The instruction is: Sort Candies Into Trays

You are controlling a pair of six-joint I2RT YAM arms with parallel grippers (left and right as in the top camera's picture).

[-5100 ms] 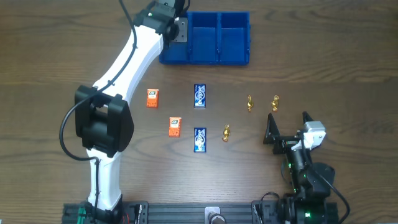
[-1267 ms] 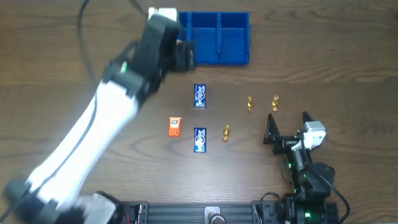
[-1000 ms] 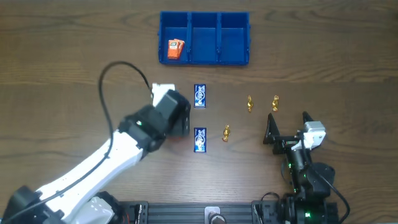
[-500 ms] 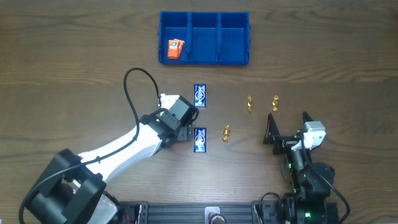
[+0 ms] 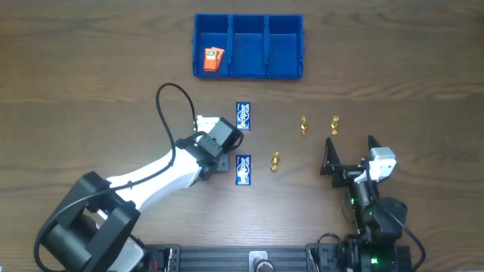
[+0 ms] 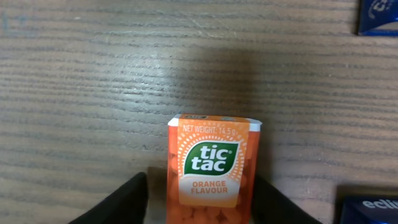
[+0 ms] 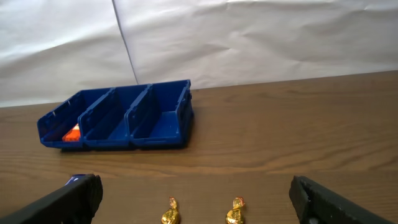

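An orange candy box (image 6: 214,168) lies flat on the wooden table, and my left gripper (image 6: 202,186) is open low over it with one finger on each side. From above, the left gripper (image 5: 221,149) covers that box. Two more orange boxes lie in the left compartment of the blue tray (image 5: 248,74). Two blue candy packs (image 5: 243,117) (image 5: 243,169) and three gold-wrapped candies (image 5: 303,125) (image 5: 335,125) (image 5: 275,161) lie on the table. My right gripper (image 5: 352,151) stands open near the right arm's base, holding nothing.
The right wrist view looks across the table to the blue tray (image 7: 161,134), with two gold candies (image 7: 170,214) (image 7: 234,213) close in front. A white backdrop rises behind the table's far edge. The tray's middle and right compartments hold nothing.
The left arm left an orange box in the tray's left compartment, swung back down the table and lowered onto the third orange box. The right arm has not moved.
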